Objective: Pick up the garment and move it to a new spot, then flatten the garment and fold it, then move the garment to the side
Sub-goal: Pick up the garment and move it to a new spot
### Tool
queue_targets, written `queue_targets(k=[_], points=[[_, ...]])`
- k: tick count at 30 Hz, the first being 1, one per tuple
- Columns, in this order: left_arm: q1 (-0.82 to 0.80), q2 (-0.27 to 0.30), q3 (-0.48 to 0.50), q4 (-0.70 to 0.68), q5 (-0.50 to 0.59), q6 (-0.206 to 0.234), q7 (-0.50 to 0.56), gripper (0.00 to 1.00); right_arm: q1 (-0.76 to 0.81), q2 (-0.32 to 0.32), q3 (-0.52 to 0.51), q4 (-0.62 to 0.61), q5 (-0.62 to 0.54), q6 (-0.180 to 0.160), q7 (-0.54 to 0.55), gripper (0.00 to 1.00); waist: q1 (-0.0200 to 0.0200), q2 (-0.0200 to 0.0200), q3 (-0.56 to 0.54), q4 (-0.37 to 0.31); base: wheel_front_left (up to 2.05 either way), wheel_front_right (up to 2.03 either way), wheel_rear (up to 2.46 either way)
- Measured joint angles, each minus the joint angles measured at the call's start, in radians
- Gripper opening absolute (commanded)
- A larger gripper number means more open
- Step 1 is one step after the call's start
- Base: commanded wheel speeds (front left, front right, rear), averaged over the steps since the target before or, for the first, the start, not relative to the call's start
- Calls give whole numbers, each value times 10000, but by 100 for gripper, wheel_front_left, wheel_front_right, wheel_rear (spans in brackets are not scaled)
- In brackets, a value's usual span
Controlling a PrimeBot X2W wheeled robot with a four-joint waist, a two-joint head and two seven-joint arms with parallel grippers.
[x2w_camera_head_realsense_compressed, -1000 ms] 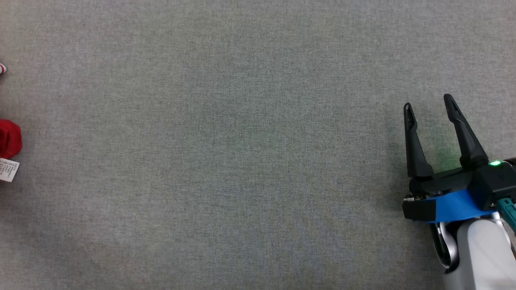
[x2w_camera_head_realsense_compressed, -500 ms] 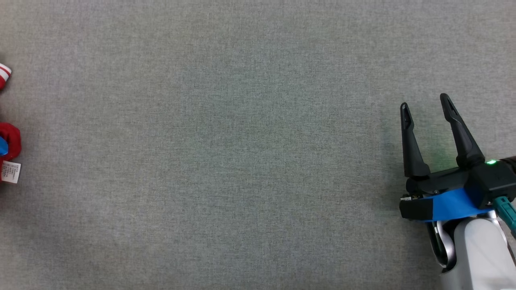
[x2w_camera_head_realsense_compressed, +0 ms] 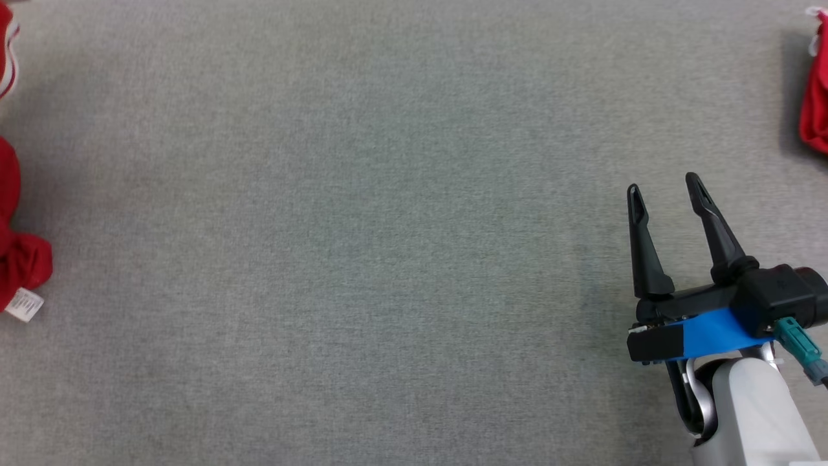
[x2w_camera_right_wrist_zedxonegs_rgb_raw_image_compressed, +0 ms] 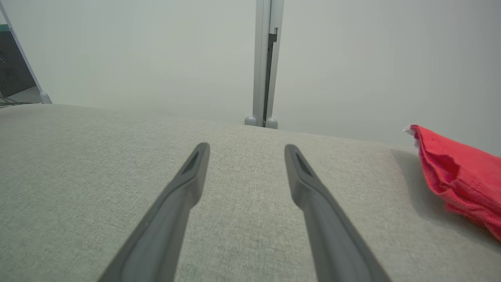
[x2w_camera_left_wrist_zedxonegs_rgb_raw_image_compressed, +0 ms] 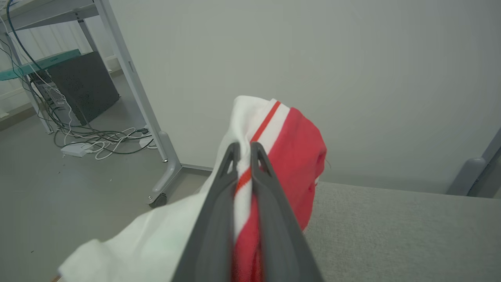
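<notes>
The garment point(x2w_camera_head_realsense_compressed: 22, 265) is red with white stripes and a white label, bunched at the far left edge of the grey fabric surface point(x2w_camera_head_realsense_compressed: 388, 226) in the head view. In the left wrist view my left gripper point(x2w_camera_left_wrist_zedxonegs_rgb_raw_image_compressed: 245, 147) is shut on a striped red-and-white fold of the garment point(x2w_camera_left_wrist_zedxonegs_rgb_raw_image_compressed: 297, 156), which is lifted over the surface's edge, with white cloth hanging below. My right gripper point(x2w_camera_head_realsense_compressed: 663, 183) stands open and holds nothing at the lower right, far from the garment. Its fingers point(x2w_camera_right_wrist_zedxonegs_rgb_raw_image_compressed: 246, 148) hover over bare fabric.
Another red cloth point(x2w_camera_head_realsense_compressed: 816, 103) lies at the far right edge of the surface, to the right of my right gripper, and appears again point(x2w_camera_right_wrist_zedxonegs_rgb_raw_image_compressed: 462, 176) in the right wrist view. Off the surface's left end stand a metal table leg point(x2w_camera_left_wrist_zedxonegs_rgb_raw_image_compressed: 133, 86) and loose cables point(x2w_camera_left_wrist_zedxonegs_rgb_raw_image_compressed: 98, 141).
The head camera has shifted, bringing the red cloth at the top right into view. More of the garment shows at the left edge, and its label sits lower. The right gripper stays open.
</notes>
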Motion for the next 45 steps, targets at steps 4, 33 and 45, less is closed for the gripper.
queue_targets(k=[4,33,45], points=[[-349,-42,-884,-1129,-221,0,-240,0,37,12,132,36,426,0,-10,100,0,0,-407,-278,0,0,0],[-154,-2819,-5001,-7053,-443,255,1179,0,655,21,176,12,1866,0,-13,100,1,0,-1291,-2661,0,0,0],[4742,-2362,-4943,-5421,-1195,1045,-94,0,659,23,278,259,1902,0,-13,100,0,1,-1322,-2311,0,0,0]])
